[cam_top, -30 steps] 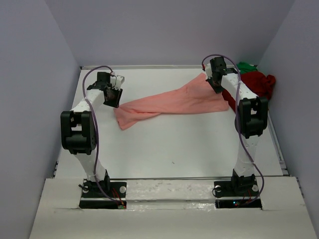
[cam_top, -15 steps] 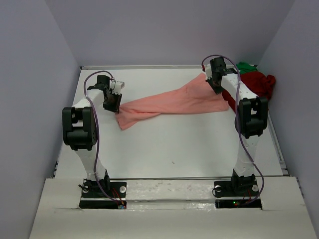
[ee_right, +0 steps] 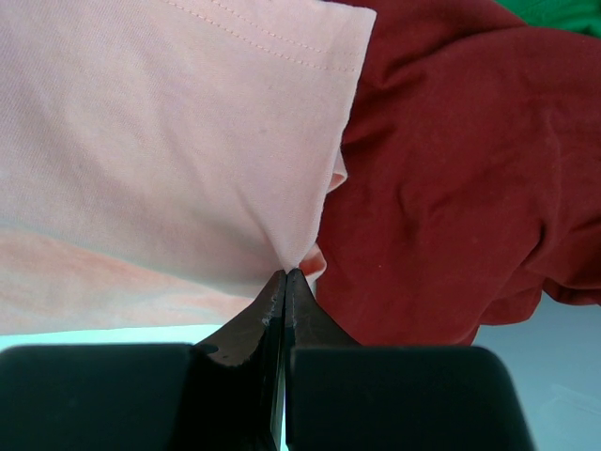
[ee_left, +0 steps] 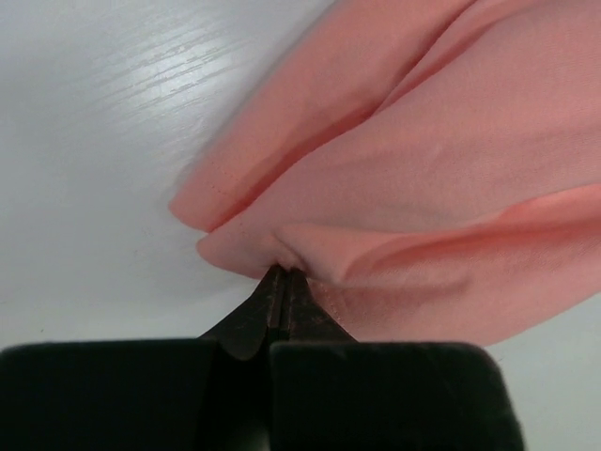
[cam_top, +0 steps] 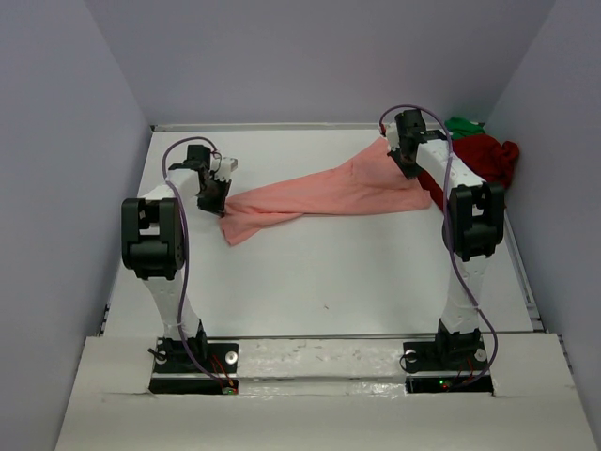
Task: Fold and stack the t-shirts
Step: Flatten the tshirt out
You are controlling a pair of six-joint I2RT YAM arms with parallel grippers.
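Note:
A salmon-pink t-shirt (cam_top: pixel 324 193) lies stretched across the back of the white table (cam_top: pixel 329 272), bunched into folds. My left gripper (cam_top: pixel 218 203) is shut on the shirt's left end; the left wrist view shows the closed tips (ee_left: pixel 285 274) pinching a fold of the salmon-pink t-shirt (ee_left: pixel 423 160). My right gripper (cam_top: pixel 406 162) is shut on the shirt's right end, and the right wrist view shows its tips (ee_right: pixel 285 275) biting the salmon-pink t-shirt (ee_right: pixel 169 141). A dark red t-shirt (cam_top: pixel 484 155) (ee_right: pixel 451 169) lies crumpled at the back right, with a bright green t-shirt (cam_top: pixel 465 124) (ee_right: pixel 559 11) behind it.
Grey walls (cam_top: pixel 56 188) enclose the table on the left, back and right. The dark red and green shirts sit close to the right wall, just behind my right arm (cam_top: pixel 465 221).
My left gripper has stayed at the pink shirt's left end and closed on it. The right gripper has stayed shut on the shirt's right end.

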